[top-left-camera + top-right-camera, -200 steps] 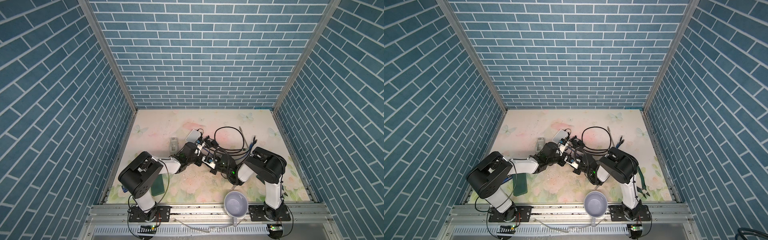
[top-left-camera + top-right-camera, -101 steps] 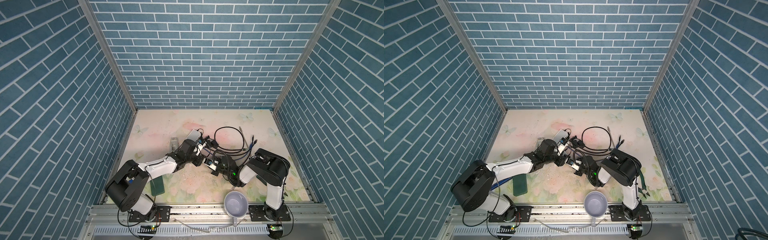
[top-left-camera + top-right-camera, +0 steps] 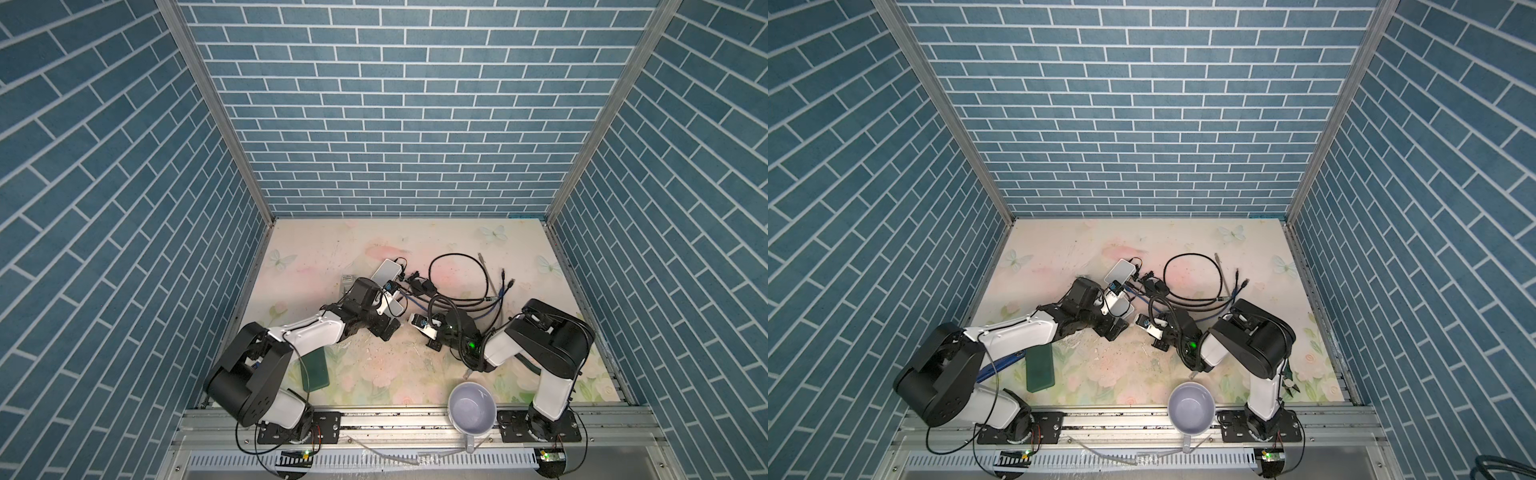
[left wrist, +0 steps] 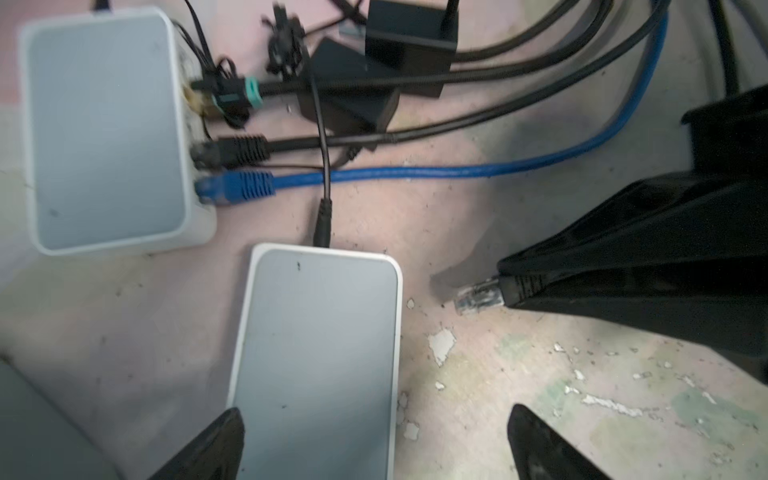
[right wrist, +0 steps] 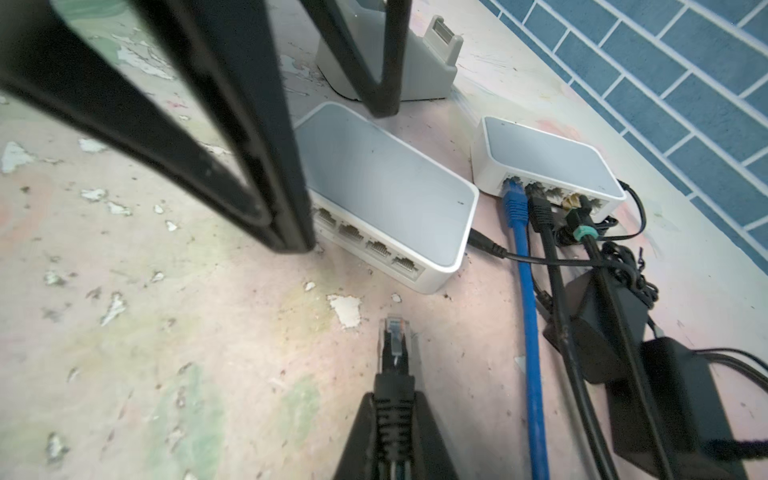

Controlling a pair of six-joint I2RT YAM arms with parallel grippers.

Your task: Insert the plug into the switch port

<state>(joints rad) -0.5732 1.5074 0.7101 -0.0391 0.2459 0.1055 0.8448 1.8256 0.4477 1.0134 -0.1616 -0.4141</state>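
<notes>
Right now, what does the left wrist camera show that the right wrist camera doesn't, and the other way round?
Only the left wrist view: the near switch from straight above, its ports hidden, and the right gripper from outside, the plug poking from its tip. Only the right wrist view: that switch's row of empty ports facing the plug, and the brick wall. Both: the open left gripper straddling the near switch, the far switch, its blue cable, the black adapters.
</notes>
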